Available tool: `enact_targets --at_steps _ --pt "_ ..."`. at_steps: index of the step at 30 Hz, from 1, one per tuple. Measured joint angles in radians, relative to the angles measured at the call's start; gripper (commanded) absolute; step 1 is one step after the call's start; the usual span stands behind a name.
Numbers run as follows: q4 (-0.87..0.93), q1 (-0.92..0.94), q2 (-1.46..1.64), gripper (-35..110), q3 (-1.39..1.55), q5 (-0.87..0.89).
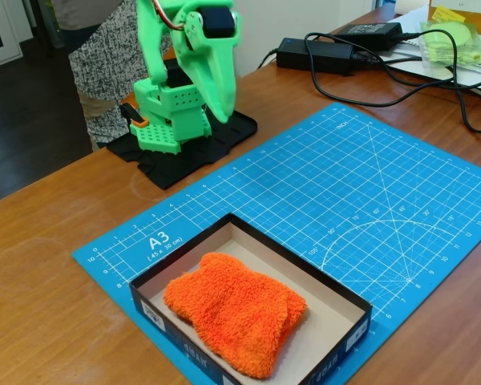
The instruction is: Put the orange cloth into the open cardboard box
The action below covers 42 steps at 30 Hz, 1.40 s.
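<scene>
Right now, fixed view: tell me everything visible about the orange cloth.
The orange cloth is bright orange, fluffy terry-like fabric, rumpled and folded over on itself, thicker at its right edge. It lies flat inside the open cardboard box, resting on the beige floor, covering most of the middle; bare floor shows along the far and right sides. Its near edge reaches the box's front wall. Nothing else touches it; the gripper hangs folded by the green arm's base, well away.

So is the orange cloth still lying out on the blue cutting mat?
No, the orange cloth lies inside the open cardboard box, which itself sits on the blue cutting mat.
</scene>
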Motion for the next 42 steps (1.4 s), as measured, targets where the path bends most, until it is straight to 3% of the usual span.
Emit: enact_targets --at_steps 5,10,16,42 --pt "-0.04 -0.094 0.465 3 0.425 0.046" --pt "-0.054 -0.173 0.522 0 0.643 0.08" --pt "0.02 -0.238 0.535 0 0.64 0.126" --pt "0.037 -0.224 0.535 0 0.64 0.179"
